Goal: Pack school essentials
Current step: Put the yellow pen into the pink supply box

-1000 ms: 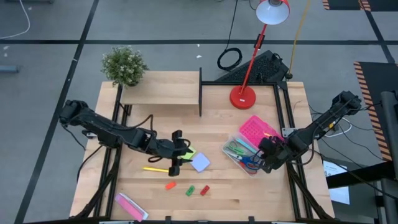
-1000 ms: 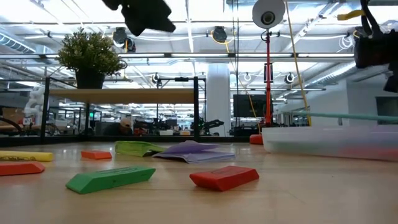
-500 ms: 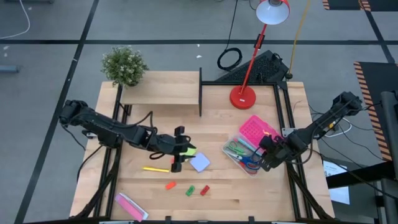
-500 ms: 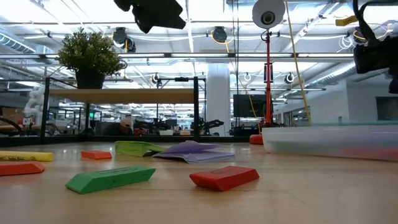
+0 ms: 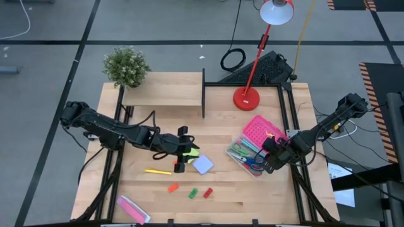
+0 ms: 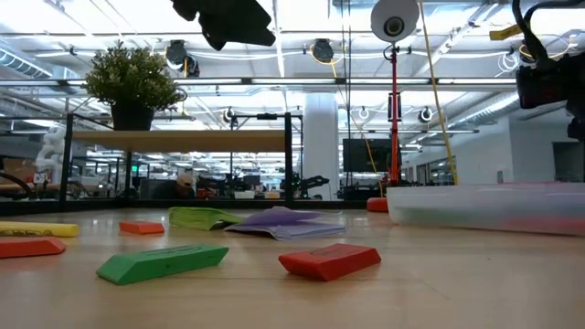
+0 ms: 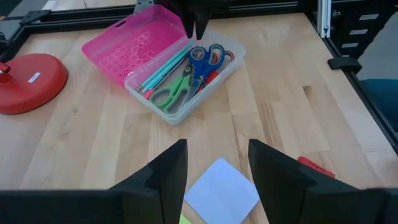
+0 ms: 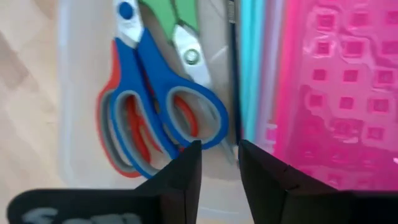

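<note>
My left gripper (image 5: pixel 182 151) hangs open above the table's middle, over a green sticky-note pad (image 5: pixel 191 153) and a pale-blue pad (image 7: pixel 222 191) that lie flat on the wood. A yellow pen (image 5: pixel 158 171) lies left of them, and orange (image 5: pixel 172 187), green (image 5: pixel 193 193) and red (image 5: pixel 207 192) blocks lie nearer the front. My right gripper (image 8: pixel 219 165) hovers narrowly open just above a clear box (image 5: pixel 247 157). In the box lie blue-handled scissors (image 8: pixel 158 118), green-handled scissors (image 7: pixel 171 93) and teal pens (image 8: pixel 252 68).
The box's pink perforated lid (image 5: pixel 261 131) lies open on its far side. A red desk lamp (image 5: pixel 247 98) stands behind it. A low shelf (image 5: pixel 163 94) with a potted plant (image 5: pixel 126 66) is at the far left. A pink-and-white packet (image 5: pixel 132 209) lies at the front left.
My left gripper has shifted a little toward the table's right edge, above the sticky-note pads. In the low view, a teal pen that lay level just above the clear box's rim beneath my right gripper has gone from there.
</note>
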`<state>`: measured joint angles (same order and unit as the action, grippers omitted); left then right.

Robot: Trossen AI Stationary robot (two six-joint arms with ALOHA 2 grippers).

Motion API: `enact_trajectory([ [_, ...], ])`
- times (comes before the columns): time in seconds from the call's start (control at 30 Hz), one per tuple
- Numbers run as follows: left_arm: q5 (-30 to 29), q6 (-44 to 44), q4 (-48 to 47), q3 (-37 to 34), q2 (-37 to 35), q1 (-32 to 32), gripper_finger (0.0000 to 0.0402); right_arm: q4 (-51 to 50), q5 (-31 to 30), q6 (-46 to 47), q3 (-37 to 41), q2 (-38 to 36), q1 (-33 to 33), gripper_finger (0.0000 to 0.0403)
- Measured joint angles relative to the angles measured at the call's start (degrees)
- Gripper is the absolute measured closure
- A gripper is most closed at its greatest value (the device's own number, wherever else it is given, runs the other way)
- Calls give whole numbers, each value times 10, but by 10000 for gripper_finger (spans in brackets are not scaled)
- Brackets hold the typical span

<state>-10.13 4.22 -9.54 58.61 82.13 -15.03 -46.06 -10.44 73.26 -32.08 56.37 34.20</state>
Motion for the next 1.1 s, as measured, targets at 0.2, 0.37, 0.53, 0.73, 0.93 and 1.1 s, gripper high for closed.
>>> enact_trajectory([
  [0.2,0,19,-7,0,0,-11,229,23,-21,-34,0,-16,0,305],
  [0.37,-3,53,-23,0,12,-38,229,46,-65,-79,0,-47,0,305],
  [0.53,-21,107,-68,1,42,-87,229,113,-120,-181,0,-79,0,305],
  [0.73,-28,149,-157,0,82,-134,229,274,-153,-317,11,-87,0,305],
  [0.93,-22,214,-266,-8,87,-156,229,499,-134,-395,94,-87,0,299],
  [1.1,-1,259,-267,-72,82,-165,229,557,-132,-401,139,-87,0,292],
])
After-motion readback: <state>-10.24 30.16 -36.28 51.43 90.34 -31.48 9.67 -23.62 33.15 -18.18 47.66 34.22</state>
